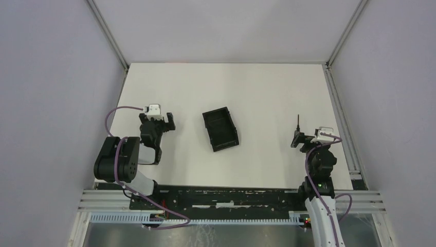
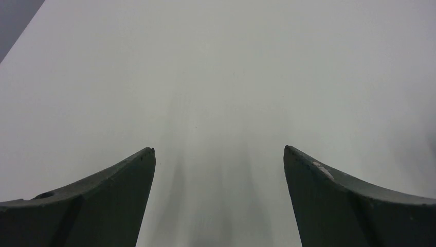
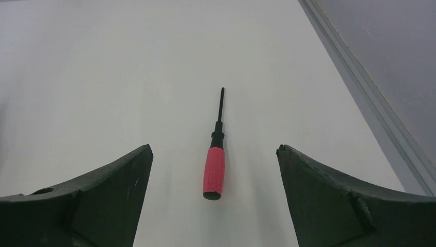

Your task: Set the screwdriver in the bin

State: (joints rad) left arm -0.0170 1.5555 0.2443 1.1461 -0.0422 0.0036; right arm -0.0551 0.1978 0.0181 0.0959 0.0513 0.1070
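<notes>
Right of the bin (image 1: 215,111): screwdriver (image 3: 216,141), well apart.
Axis: shaft points away from your right gripper (image 3: 214,147), handle nearest.
Right gripper: jaws wide apart, empty; nearer arm.

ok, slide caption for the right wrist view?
Right gripper open, fingers either side of the screwdriver lying on the table, handle toward the camera.

We see a white table (image 1: 257,87) enclosed by plain grey walls (image 1: 51,77), with metal rails (image 1: 107,33) along the corners.
</notes>
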